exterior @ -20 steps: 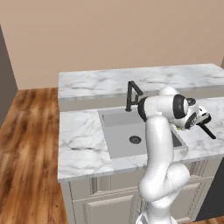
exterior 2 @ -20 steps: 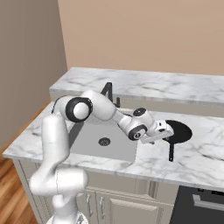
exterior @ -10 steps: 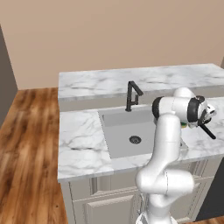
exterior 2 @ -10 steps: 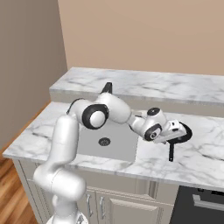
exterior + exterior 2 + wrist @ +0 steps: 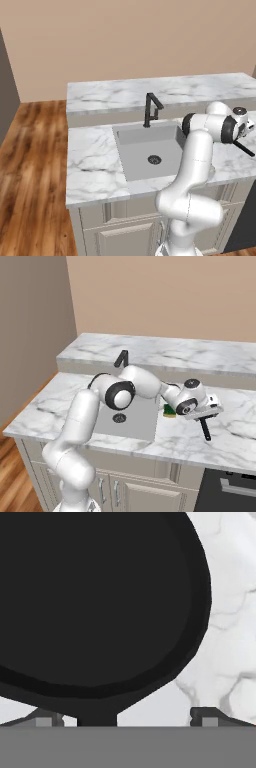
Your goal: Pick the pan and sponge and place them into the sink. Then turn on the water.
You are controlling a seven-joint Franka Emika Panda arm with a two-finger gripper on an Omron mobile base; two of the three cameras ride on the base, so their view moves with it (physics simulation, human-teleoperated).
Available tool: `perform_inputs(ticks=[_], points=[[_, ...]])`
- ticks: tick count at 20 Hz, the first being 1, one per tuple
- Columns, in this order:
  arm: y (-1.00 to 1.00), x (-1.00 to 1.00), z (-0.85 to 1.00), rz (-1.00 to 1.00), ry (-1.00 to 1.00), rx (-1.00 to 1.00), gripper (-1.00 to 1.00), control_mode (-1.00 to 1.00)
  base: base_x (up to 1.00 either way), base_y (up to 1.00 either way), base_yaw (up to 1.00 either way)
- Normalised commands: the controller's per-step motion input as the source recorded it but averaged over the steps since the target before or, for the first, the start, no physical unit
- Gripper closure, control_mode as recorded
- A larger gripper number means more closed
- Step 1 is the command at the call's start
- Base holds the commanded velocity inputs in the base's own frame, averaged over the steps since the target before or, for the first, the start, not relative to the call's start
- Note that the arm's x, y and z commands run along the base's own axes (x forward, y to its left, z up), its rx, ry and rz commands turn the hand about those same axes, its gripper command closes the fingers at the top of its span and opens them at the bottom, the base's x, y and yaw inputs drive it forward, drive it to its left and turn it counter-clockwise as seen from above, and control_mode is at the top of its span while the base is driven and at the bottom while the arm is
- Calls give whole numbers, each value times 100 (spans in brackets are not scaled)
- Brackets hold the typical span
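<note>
The black pan [image 5: 100,597] lies on the marble counter right of the sink [image 5: 134,423]. My gripper [image 5: 128,718] hangs open just above it. Its fingertips [image 5: 210,716] stand either side of the root of the pan's handle [image 5: 96,717], apart from it. From the right base view the hand [image 5: 204,410] hides most of the pan, and the thin handle [image 5: 205,430] pokes out toward the counter's front. The yellow and green sponge [image 5: 169,412] sits at the basin's right rim, beside the wrist. No water runs from the black faucet [image 5: 151,107].
A raised marble ledge [image 5: 165,90] runs behind the sink. A dark oven front [image 5: 227,491] sits below the counter at the right. The counter's front edge is close to the pan handle [image 5: 245,148]. Wooden floor [image 5: 30,165] lies to the left.
The arm has swung right from beside the faucet, out over the pan. The hand now sits low above the pan's handle end, jaws still wide.
</note>
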Motion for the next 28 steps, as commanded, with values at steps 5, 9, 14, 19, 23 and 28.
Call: perform_inputs(ticks=[5, 9, 14, 19, 23, 28], points=[[-20, -1, -66, 1, 3, 21, -100, -100, 0, 0, 0], [-5, 0, -94, 4, 12, 22, -100, -100, 0, 0, 0], [7, -1, -100, 8, 11, 14, -100, -100, 0, 0, 0], [69, -14, -100, 12, 7, 1, 100, -100, 0, 0, 0], [92, -31, -100, 16, 1, 0, 100, -100, 0, 0, 0], [100, -43, -69, 22, 0, -4, 100, -100, 0, 0, 0]])
